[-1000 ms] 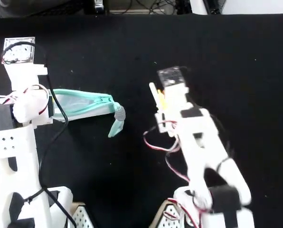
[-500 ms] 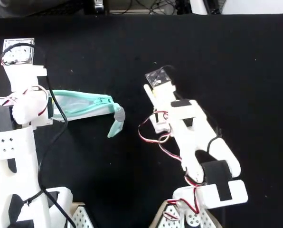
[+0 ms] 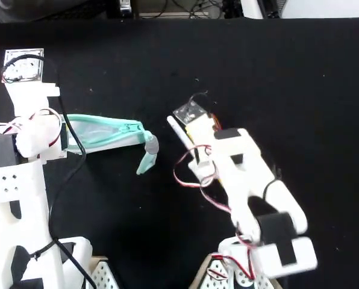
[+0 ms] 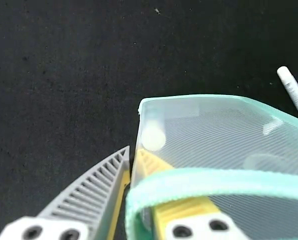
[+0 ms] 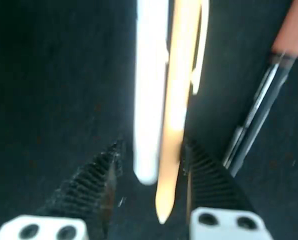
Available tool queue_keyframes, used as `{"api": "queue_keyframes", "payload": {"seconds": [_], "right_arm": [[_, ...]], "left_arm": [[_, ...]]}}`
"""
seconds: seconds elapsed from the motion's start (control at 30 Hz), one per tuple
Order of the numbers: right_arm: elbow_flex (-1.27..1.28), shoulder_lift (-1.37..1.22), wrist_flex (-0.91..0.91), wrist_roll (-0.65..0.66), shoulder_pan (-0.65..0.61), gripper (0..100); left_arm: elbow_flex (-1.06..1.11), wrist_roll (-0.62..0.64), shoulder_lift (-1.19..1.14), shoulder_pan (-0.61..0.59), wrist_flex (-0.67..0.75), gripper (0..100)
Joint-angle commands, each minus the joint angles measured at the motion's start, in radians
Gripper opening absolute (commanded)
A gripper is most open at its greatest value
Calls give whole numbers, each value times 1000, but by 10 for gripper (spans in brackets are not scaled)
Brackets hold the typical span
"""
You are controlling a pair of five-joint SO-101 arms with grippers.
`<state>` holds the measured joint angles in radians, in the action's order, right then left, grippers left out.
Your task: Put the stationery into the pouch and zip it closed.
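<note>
A see-through mesh pouch (image 3: 104, 133) with teal trim hangs over the black table; its mouth faces the right arm. My left gripper (image 3: 64, 136) is shut on the pouch's edge (image 4: 209, 150), with the yellow finger (image 4: 161, 210) inside and the grey finger (image 4: 96, 192) outside. My right gripper (image 3: 194, 144) is a short way right of the pouch, shut on a white pen (image 5: 150, 90) and an orange pen (image 5: 178, 100) side by side. The white pen (image 3: 179, 133) points towards the pouch, and its tip (image 4: 291, 90) appears beyond the pouch.
A third pen (image 5: 261, 95) with a reddish cap and dark barrel lies on the table beside the right gripper. A grey and teal zip pull (image 3: 148, 152) dangles from the pouch's near corner. Cables hang off both arms.
The right arm has swung left and turned towards the pouch, carrying the two pens with it. The left arm and the pouch have stayed put.
</note>
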<state>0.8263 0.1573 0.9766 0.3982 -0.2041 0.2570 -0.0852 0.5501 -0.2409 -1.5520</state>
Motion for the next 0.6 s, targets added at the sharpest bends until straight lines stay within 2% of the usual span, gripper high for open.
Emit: {"api": "queue_keyframes", "payload": {"seconds": [0.0,0.27,0.47,0.57], "right_arm": [[96,196,43,44,-34,176],[194,561,60,41,-66,181],[189,509,35,41,-192,181],[189,417,-37,41,-204,181]], "left_arm": [[48,-14,-18,-22,31,30],[48,-14,-18,-19,31,30],[48,-12,-18,-19,31,30],[48,-12,-18,-19,29,30]]}}
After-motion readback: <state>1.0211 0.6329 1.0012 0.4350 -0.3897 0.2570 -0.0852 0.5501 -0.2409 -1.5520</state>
